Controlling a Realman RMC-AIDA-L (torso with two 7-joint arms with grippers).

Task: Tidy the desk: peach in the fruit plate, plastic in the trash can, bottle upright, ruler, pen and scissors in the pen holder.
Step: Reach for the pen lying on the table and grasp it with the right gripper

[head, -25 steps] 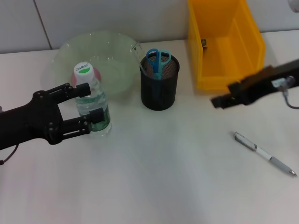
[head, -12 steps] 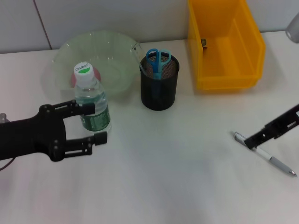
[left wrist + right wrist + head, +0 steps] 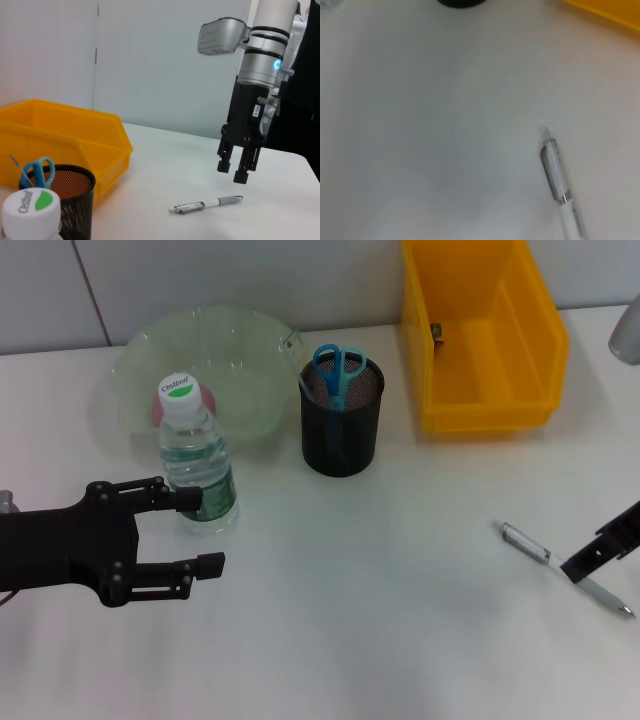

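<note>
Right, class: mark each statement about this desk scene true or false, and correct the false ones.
1. The bottle stands upright. True.
2. The pen is in the holder. False: it lies on the table, under the right gripper.
3. The scissors are in the holder. True.
4. The left gripper grips the bottle. False: it is open, beside the bottle.

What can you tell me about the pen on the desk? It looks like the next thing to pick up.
The pen lies flat on the white desk, out to the robot's right, apart from the black mesh holder. It is slim, with a clear and silvery clip half, a white middle and a grey grip ending in a metal tip. The right tool hangs just above it, open, not touching.
</note>
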